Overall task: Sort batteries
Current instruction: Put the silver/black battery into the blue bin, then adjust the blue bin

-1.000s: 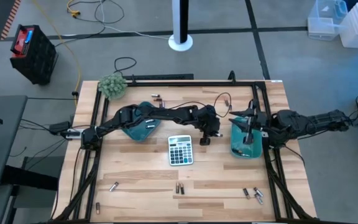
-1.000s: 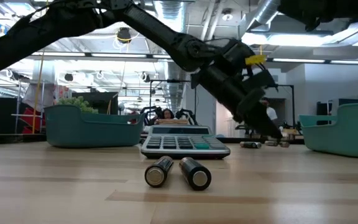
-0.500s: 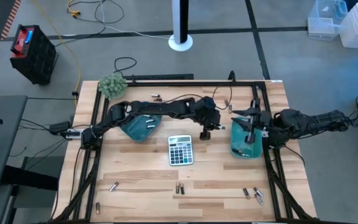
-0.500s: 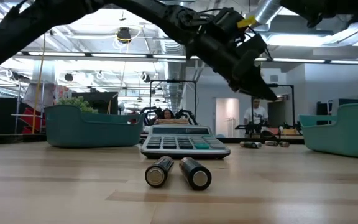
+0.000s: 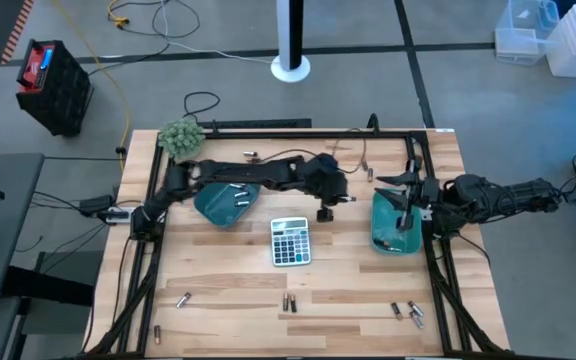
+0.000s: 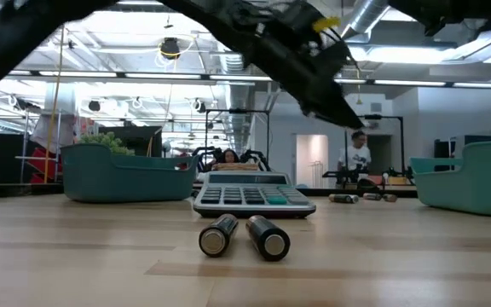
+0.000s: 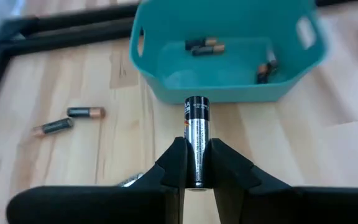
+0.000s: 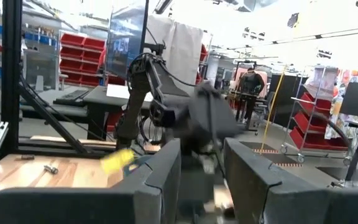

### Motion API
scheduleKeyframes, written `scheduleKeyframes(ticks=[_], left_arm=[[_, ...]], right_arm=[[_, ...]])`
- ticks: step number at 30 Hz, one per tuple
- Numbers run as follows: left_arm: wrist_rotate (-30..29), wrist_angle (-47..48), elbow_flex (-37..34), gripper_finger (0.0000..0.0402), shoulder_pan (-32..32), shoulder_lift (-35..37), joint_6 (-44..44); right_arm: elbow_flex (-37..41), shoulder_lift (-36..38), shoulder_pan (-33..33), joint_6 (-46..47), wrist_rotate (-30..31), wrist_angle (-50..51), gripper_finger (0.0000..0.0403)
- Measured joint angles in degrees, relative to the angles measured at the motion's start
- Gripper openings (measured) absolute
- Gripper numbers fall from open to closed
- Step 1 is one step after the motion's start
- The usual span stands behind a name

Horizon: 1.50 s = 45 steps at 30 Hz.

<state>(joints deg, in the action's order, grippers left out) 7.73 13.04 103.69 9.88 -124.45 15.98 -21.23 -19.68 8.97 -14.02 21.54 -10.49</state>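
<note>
My left gripper point(image 5: 325, 209) is shut on a silver-and-black battery point(image 7: 197, 124), above the table between the calculator point(image 5: 290, 240) and the right teal tray point(image 5: 380, 232). In the left wrist view point(image 7: 196, 171) that tray point(image 7: 229, 93) lies ahead with several batteries point(image 7: 202, 45) on its floor. My right gripper point(image 5: 405, 200) hangs open and empty over the right tray; it also shows in the right wrist view point(image 8: 201, 180). Loose batteries lie on the wood near the front edge point(image 5: 288, 301) and by the far edge point(image 5: 251, 156). My left gripper pinches the battery's rear half point(image 7: 195, 163) between its two fingers. The battery lies along the fingers and its free end point(image 7: 197, 103) sticks out past the fingertips. It is lifted clear of the table.
The left teal tray point(image 5: 223, 200) holds a few batteries. A grey calculator point(image 6: 254, 194) sits mid-table, with two batteries point(image 6: 244, 236) in front of it. More batteries lie at the front left point(image 5: 183, 299) and front right point(image 5: 408, 312). A green plant point(image 5: 181, 137) stands at the far left corner.
My left gripper has risen from just above the table beside the calculator and drawn toward the far edge, still shut on the battery, which is now well clear of the wood.
</note>
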Motion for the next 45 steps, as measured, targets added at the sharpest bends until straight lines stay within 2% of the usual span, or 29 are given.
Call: scheduleKeyframes(ticks=[4, 8, 12, 17, 21, 25, 28, 31, 34, 37, 45], left_arm=[[-0.7, -9.6, -15.3, 0.0043, 0.9, 11.1, -1.3], [-9.5, -12.5, -30.0, 0.0043, 1.1, 22.3, -4.1], [-18.6, -11.1, -42.4, 0.0043, 1.0, 34.5, -8.7], [-25.1, -3.1, -52.8, 0.0043, 1.1, 49.5, -18.0], [-29.0, 7.0, -57.4, 0.0043, 1.1, 59.1, -26.9], [-34.9, 14.6, -60.6, 0.0049, 1.0, 64.7, -34.5], [-38.0, 18.1, -62.1, 0.0099, 1.1, 66.2, -37.2], [-38.5, 19.0, -63.1, 0.0159, 1.1, 66.2, -38.1], [-37.3, 19.2, -63.7, 0.0204, 1.1, 66.0, -37.2], [-34.3, 19.3, -63.8, 0.0225, 0.8, 66.0, -35.9], [-23.4, 20.2, -63.0, 0.0212, -2.3, 66.0, -33.1]], right_arm=[[0.0, 0.3, 0.0, -0.2, 0.0, 0.2, 0.0139], [0.0, 0.3, -0.1, -0.5, 0.0, 0.4, 0.0139], [0.0, 0.3, -0.1, -0.7, 0.0, 0.4, 0.0139], [0.0, 0.3, -0.2, -1.5, 0.0, 0.3, 0.0139], [0.0, 0.3, -0.2, -1.7, 0.0, 0.3, 0.0139], [0.0, 0.2, -0.2, -1.7, 0.0, 0.5, 0.0139], [0.0, 0.2, -0.2, -1.7, 0.0, 0.8, 0.0139], [0.0, 0.2, -0.2, -1.5, 0.0, 1.0, 0.0139], [0.0, 0.2, -0.2, -1.5, 0.0, 1.0, 0.0139], [0.0, 0.2, -0.2, -1.0, 0.0, 1.1, 0.0139], [0.0, -0.8, -0.6, -1.3, -0.1, 0.2, 0.0139]])
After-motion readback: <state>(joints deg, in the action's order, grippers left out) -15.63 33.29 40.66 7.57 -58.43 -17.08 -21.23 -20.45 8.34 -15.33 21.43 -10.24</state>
